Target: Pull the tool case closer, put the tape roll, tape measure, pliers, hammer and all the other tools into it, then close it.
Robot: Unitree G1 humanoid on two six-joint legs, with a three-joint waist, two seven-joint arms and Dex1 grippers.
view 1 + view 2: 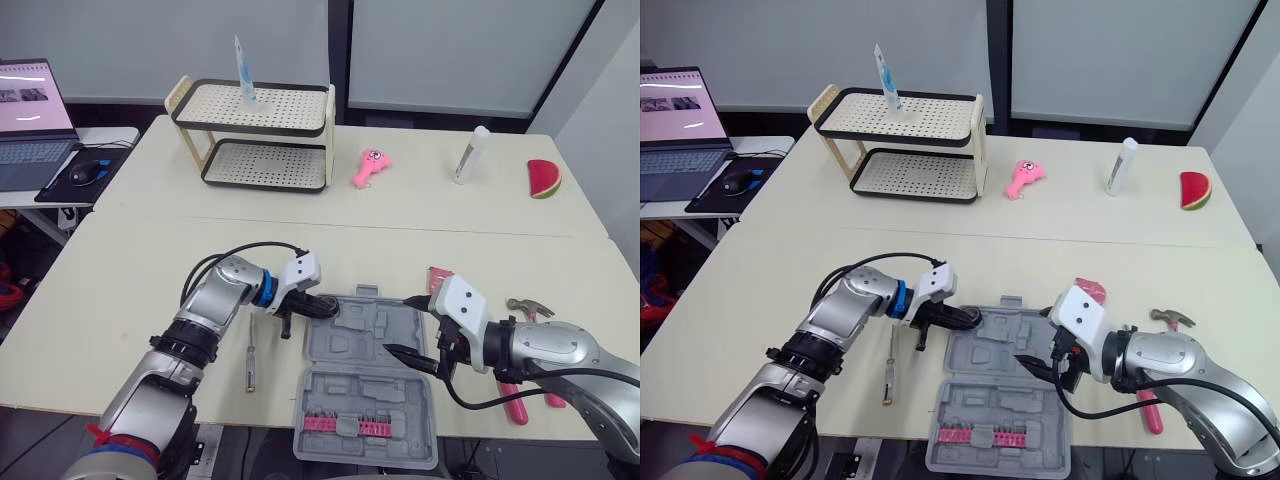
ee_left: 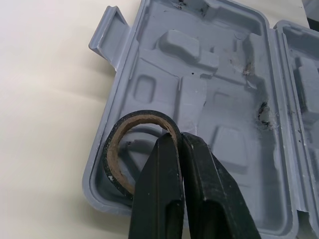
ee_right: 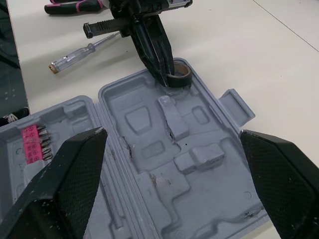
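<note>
While the left gripper (image 2: 177, 142) was clamped on the tape roll (image 2: 144, 115) at the far left corner of the open tool case (image 1: 365, 335), the right gripper (image 1: 400, 325) hovered over the case, fingers spread wide.

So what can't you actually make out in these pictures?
1. Eye views: the right arm crosses the hammer, hiding part of its handle.
2. Eye views: a pink object behind the right gripper is mostly hidden, so unidentifiable.
3. Left wrist view: the left gripper covers the tape roll's near side; resting or lifted, unclear.
4. Eye views: the laptop screen is too small to read.
</note>
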